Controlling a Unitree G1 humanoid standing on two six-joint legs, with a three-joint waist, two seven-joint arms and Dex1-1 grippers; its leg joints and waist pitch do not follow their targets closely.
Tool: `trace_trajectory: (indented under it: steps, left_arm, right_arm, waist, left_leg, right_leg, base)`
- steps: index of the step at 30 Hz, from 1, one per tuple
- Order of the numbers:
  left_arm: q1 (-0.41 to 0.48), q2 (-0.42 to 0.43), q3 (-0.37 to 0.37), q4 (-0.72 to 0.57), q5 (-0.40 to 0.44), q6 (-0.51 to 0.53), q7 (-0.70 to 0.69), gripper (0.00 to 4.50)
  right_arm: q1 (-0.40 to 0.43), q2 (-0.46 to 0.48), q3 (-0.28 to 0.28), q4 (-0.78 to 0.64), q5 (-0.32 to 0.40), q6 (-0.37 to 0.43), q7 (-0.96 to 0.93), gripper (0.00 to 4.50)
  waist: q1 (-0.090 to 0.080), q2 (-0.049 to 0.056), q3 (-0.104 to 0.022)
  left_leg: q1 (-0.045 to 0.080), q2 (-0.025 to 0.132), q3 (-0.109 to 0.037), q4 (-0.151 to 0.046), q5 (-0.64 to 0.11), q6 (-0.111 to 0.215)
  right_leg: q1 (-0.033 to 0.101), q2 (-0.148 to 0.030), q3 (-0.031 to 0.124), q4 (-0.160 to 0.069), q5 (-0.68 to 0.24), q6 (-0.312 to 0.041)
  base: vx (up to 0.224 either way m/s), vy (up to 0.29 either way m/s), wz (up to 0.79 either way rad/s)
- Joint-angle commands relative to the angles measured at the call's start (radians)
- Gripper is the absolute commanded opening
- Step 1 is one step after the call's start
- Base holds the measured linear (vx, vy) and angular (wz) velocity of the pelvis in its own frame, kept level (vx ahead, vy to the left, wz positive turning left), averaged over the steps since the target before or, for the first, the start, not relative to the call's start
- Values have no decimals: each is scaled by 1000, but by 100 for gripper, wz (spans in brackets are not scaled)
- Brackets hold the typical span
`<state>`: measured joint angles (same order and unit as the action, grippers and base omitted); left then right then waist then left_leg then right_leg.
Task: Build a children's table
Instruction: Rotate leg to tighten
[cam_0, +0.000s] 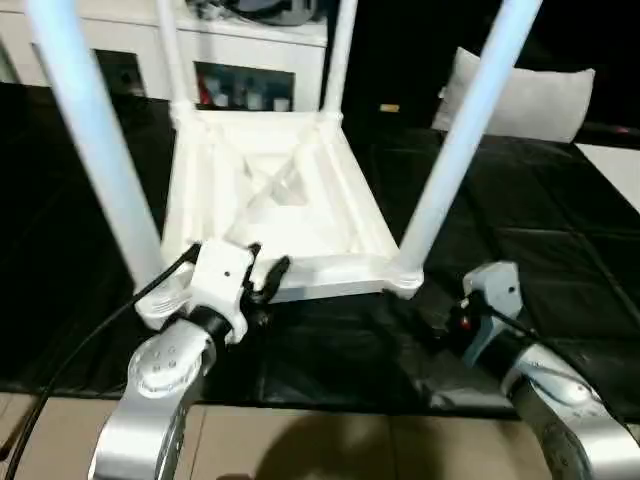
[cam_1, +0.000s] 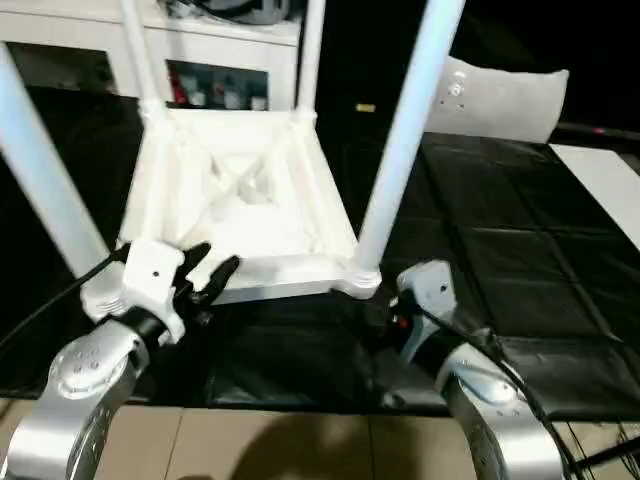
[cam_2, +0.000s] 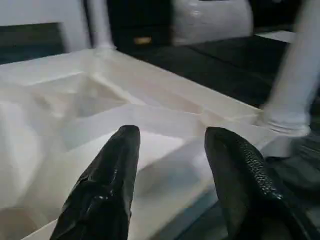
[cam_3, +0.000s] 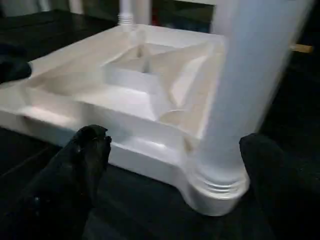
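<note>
While the children's table (cam_0: 275, 215) lies upside down on the black mat (cam_0: 520, 250), all four legs stand in its corner sockets. Left gripper (cam_0: 268, 272), part open, hovers at the near edge; right gripper (cam_3: 175, 165) gapes wide, empty, beside a leg (cam_3: 250, 85).

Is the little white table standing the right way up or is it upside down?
Upside down. The table top lies flat on the black surface with its ribbed underside facing up, and the legs point upward from its corners.
</note>
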<state>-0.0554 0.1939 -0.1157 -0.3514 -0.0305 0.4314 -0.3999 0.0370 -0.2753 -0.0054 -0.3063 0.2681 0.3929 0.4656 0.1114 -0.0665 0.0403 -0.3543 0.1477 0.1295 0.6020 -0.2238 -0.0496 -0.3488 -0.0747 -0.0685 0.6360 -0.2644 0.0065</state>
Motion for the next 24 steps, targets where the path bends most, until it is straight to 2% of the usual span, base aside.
trace_trajectory:
  steps: [1, 3, 4, 5, 6, 7, 9, 11, 12, 13, 14, 15, 17, 18, 20, 21, 23, 24]
  left_arm:
    - [-53, 23, -41, 56, -8, 5, -63, 260]
    - [-110, 45, -74, 117, 1, 11, -107, 260]
    - [-168, 52, -109, 183, 9, 20, -146, 260]
    - [-168, 52, -109, 183, 9, 20, -146, 260]
    - [-220, 40, -133, 244, -1, 14, -188, 260]
    - [-224, 39, -135, 249, -2, 14, -191, 260]
    - [-293, 21, -172, 333, -17, -4, -273, 260]
    - [-338, 24, -204, 400, 0, -18, -311, 260]
    - [-403, 27, -238, 509, 20, -54, -349, 260]
    - [-403, 27, -238, 509, 20, -54, -349, 260]
    - [-430, 17, -234, 560, 15, -48, -357, 260]
    - [-451, 10, -232, 599, 9, -44, -363, 260]
    - [-507, 5, -239, 706, 35, -65, -365, 260]
    - [-547, 7, -249, 785, 64, -96, -359, 260]
    - [-565, 7, -251, 823, 77, -115, -350, 243]
    - [-591, 6, -253, 879, 86, -131, -336, 223]
    - [-623, 0, -254, 952, 90, -148, -330, 223]
    - [-634, -3, -253, 977, 91, -154, -327, 204]
  right_arm:
    - [-18, -8, -28, 15, 4, 14, -11, 450]
    - [-23, -43, -23, 37, -20, -14, 16, 450]
    - [-27, -74, -33, 55, -27, -19, 35, 450]
    - [-27, -74, -33, 55, -27, -19, 35, 450]
    - [-34, -92, -54, 70, -25, -23, 38, 450]
    - [-35, -94, -55, 72, -25, -23, 38, 450]
    - [-46, -120, -76, 92, -32, -28, 39, 450]
    - [-46, -139, -79, 93, -35, -26, 48, 450]
    - [-44, -156, -87, 87, -24, -23, 60, 450]
    - [-44, -156, -87, 87, -24, -23, 60, 450]
    - [-40, -163, -89, 80, -20, -23, 68, 450]
    - [-37, -169, -89, 77, -16, -24, 74, 450]
    - [-27, -179, -92, 65, -10, -22, 88, 450]
    - [-18, -185, -92, 55, -3, -19, 99, 450]
    - [-14, -188, -91, 51, 0, -17, 103, 450]
    - [-11, -190, -89, 49, 1, -18, 104, 450]
    - [-10, -192, -82, 48, 1, -16, 106, 450]
    - [-10, -192, -77, 48, -1, -16, 107, 450]
  waist:
    - [-4, 9, -35]
    - [-4, 14, -36]
    - [-5, 14, -38]
    - [-7, 13, -38]
    - [-8, 20, -38]
    - [-9, 16, -37]
    - [-7, 24, -39]
    - [-6, 16, -39]
    - [-5, 27, -37]
    - [-5, 23, -40]
    - [-5, 34, -40]
    - [-9, 26, -39]
    - [-13, 35, -36]
    - [-14, 31, -42]
    - [-18, 33, -39]
    - [-20, 38, -42]
    - [-20, 37, -44]
    - [-19, 38, -44]
  left_leg:
    - [2, 75, -22, -80, -37, 43]
    - [10, 75, -21, -82, -71, 31]
    - [7, 78, -22, -83, -59, 27]
    - [5, 77, -22, -83, -50, 27]
    - [6, 77, -20, -82, -52, 23]
    - [5, 77, -18, -84, -58, 23]
    - [10, 78, -16, -82, -69, 17]
    - [3, 78, -15, -83, -62, 24]
    - [8, 76, -11, -81, -74, 30]
    - [9, 76, -11, -80, -77, 33]
    - [8, 76, -11, -80, -76, 35]
    - [3, 77, -10, -80, -81, 39]
    - [3, 74, -7, -80, -96, 44]
    - [5, 77, -8, -76, -84, 48]
    - [0, 78, -10, -77, -66, 64]
    - [3, 81, -11, -76, -64, 66]
    - [3, 80, -10, -73, -49, 78]
    - [4, 80, -10, -73, -51, 81]
  right_leg:
    - [35, -77, 59, -76, 94, -146]
    - [32, -76, 60, -78, 57, -148]
    - [36, -79, 59, -74, 80, -156]
    - [38, -78, 58, -76, 87, -155]
    - [36, -79, 60, -74, 99, -169]
    - [38, -80, 59, -78, 87, -169]
    - [35, -83, 61, -78, 75, -183]
    - [42, -86, 62, -78, 83, -192]
    - [35, -83, 62, -85, 67, -192]
    - [39, -85, 64, -81, 61, -192]
    - [38, -87, 64, -80, 64, -196]
    - [41, -89, 63, -82, 51, -200]
    - [37, -88, 63, -91, -4, -200]
    - [40, -91, 65, -87, 15, -208]
    - [40, -89, 63, -87, 33, -209]
    - [39, -91, 62, -84, 55, -222]
    - [40, -91, 62, -80, 92, -240]
    - [39, -91, 61, -79, 101, -248]
  base:
    - [0, 0, 0]
    - [0, 0, 0]
    - [0, 0, 0]
    - [0, 0, 0]
    - [0, 0, 0]
    - [0, 0, 0]
    - [0, 0, 0]
    - [0, 0, 0]
    - [0, 0, 0]
    - [0, 0, 0]
    - [0, 0, 0]
    - [0, 0, 0]
    - [0, 0, 0]
    - [0, 0, 0]
    - [0, 0, 0]
    - [0, 0, 0]
    - [0, 0, 0]
    - [0, 0, 0]
